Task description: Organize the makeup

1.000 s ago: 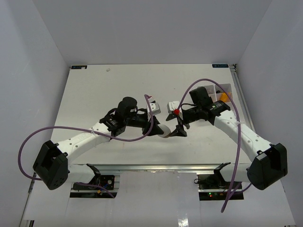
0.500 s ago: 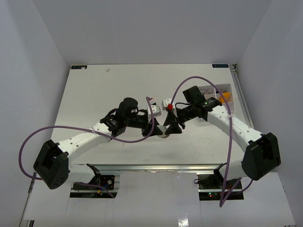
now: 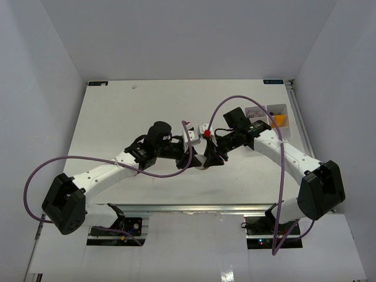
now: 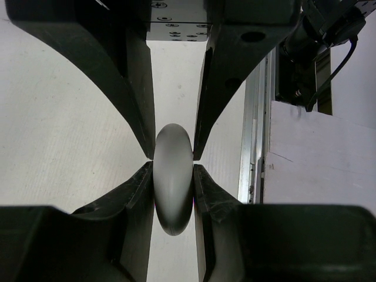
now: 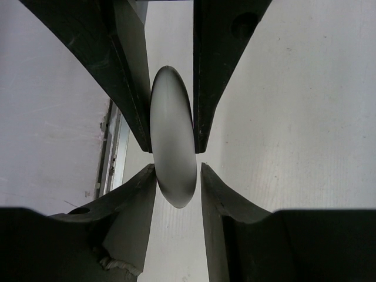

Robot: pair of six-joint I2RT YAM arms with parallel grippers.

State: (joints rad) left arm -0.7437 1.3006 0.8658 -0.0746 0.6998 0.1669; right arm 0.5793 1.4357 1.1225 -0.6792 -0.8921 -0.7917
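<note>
One white compact [image 4: 173,188] is held on its edge near the middle of the table [image 3: 117,111], between the two arms. It is lifted off the table top. It is pinched by the left gripper [image 4: 173,167], whose fingers are pressed on both flat sides. The right gripper [image 5: 178,166] is set around the same compact from the other way. Its fingers are very close on both sides, but a thin strip of light is seen beside one of them. So they are not pressed on yet. It looks like the compact is being passed from the left arm to the right arm.

At the back right of the table a white tray [image 3: 262,108] is seen. An orange tube [image 3: 281,120] is already laid in one of its boxes. Something small and pale is seen in another box, but it is too small to be named. So part of the job looks done.

The compact is not put away yet, and it is well apart from the tray. The pass has to be finished first. Then the compact can be carried to the tray and set in a box. Other loose makeup cannot be made out from above, and some spots are hidden by the arms.
</note>
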